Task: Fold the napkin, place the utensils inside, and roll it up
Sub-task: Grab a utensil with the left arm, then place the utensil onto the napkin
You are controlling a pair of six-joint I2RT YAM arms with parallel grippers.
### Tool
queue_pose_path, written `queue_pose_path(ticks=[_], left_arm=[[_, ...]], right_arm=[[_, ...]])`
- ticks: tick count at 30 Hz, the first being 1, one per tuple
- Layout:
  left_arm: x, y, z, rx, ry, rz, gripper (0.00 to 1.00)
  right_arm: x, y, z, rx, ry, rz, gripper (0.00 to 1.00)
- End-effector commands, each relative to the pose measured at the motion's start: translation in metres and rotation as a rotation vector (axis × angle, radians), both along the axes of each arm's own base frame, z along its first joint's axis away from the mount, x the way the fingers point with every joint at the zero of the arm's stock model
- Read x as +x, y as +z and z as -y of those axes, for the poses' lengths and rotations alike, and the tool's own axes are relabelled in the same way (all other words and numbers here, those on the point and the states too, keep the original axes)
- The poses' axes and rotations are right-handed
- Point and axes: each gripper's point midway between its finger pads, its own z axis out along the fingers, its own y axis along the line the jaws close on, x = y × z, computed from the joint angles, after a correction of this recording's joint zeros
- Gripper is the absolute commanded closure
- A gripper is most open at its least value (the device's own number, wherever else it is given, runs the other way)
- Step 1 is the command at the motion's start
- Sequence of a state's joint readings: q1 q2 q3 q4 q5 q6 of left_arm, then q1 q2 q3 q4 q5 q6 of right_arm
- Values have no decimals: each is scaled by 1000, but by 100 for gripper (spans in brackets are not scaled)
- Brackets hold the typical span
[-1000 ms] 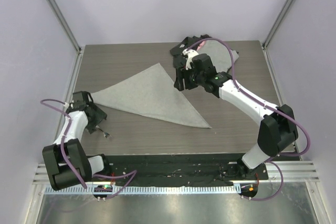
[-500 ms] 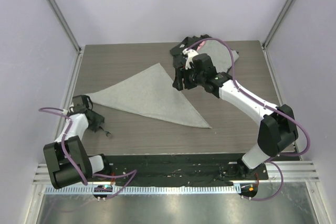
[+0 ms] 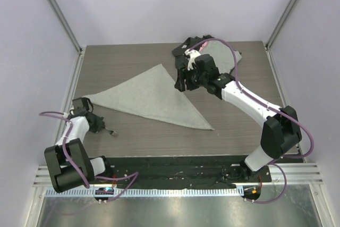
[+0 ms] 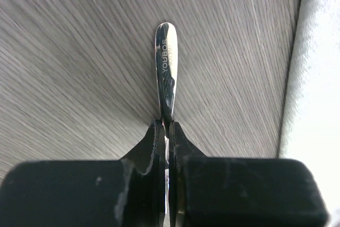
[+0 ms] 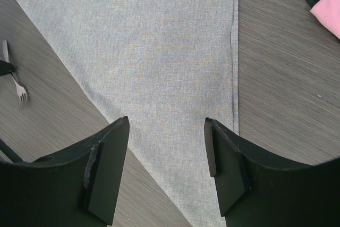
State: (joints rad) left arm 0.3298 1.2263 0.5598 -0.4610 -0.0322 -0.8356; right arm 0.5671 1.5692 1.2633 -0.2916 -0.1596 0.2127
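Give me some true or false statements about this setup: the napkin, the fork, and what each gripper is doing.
1. The napkin lies folded into a triangle on the table. True.
2. The left gripper hangs open above the fork. False: it is shut on the fork's handle.
3. The right gripper has pinched a corner of the napkin. False: its jaws stand open over the napkin, gripping nothing.
4. The fork is off the napkin, over bare wood beside the napkin's left tip. True.
5. A pile of cloths sits at the far right of the table. True.
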Motion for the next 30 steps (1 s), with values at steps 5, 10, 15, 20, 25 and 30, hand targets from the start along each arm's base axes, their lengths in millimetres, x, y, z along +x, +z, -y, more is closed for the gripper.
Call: queue_pose_path(ticks=[5,10,15,20,25,30], left_arm=[[17,51,39,-209,148,258,100],[40,95,55,-166,174,385,100],[81,126,93,-107,63,444,100],[122,118,146,-133,-30,435,100],[156,116,190,-155,-64,454,100],[157,92,212,-119,-18,431,100]], right_arm=[[4,23,2,29,-10,75,34],[3,30,6,31,-25,95,34],[5,34,8,27,-38,105,33],[5,37,14,23,-55,109,33],[4,37,21,8,-78,108,33],[1,39,26,3,-87,112,33]])
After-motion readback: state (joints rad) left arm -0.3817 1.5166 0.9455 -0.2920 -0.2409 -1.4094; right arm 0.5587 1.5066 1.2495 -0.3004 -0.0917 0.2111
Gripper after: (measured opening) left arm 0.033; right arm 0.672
